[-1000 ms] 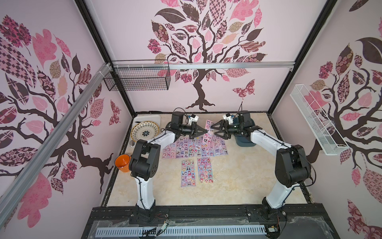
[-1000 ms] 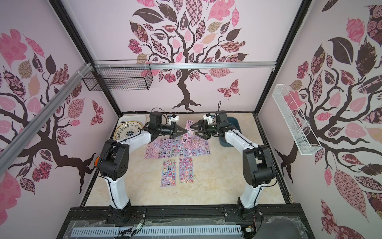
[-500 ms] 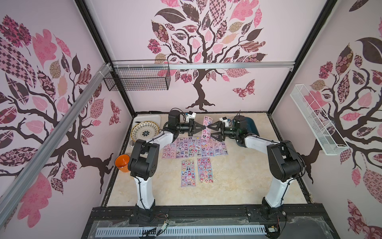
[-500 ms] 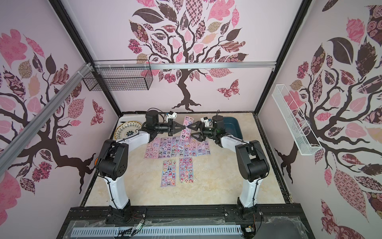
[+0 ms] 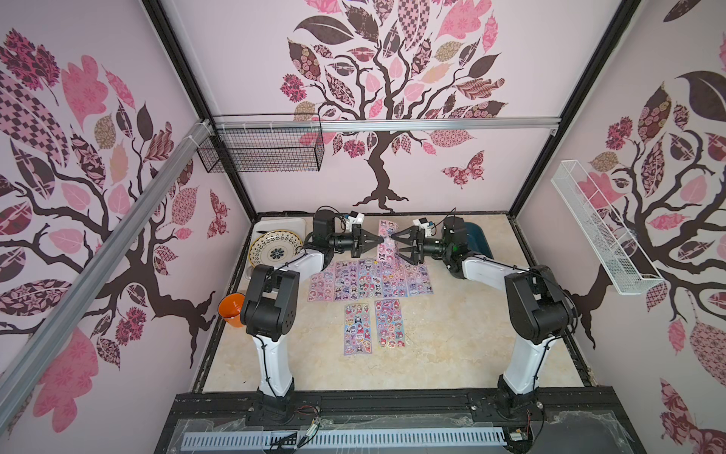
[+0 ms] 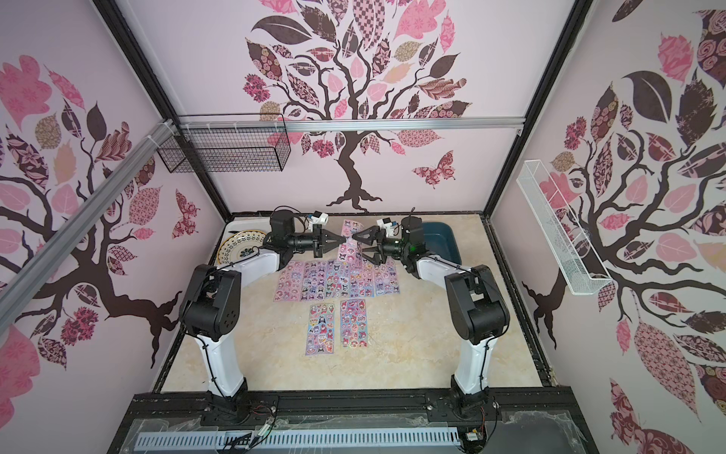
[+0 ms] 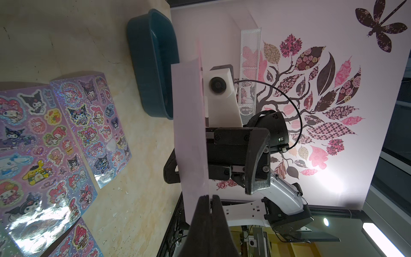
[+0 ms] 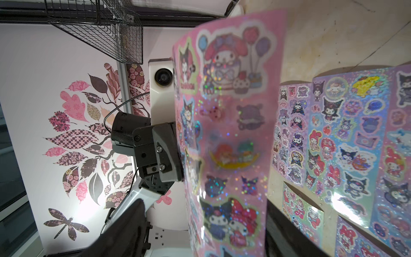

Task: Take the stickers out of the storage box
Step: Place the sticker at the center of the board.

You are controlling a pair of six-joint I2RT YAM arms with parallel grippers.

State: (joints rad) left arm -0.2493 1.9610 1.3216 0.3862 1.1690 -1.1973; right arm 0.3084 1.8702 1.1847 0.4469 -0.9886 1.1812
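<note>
Pink sheet (image 5: pixel 387 251) pinched in left gripper (image 5: pixel 381 238), right gripper (image 5: pixel 397 250) spread wide around it. I'd lay it flat on bare desk (image 5: pixel 451 334), front edge, no overlap.

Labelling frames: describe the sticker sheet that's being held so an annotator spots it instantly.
At the marble table's far end, under the wall tree's trunk, the left pincer and right pincer nearly meet. Between them is a pink sticker sheet, its edge pinched by the left one. Unlike the other sheets, lying flat, it stands upright.
</note>
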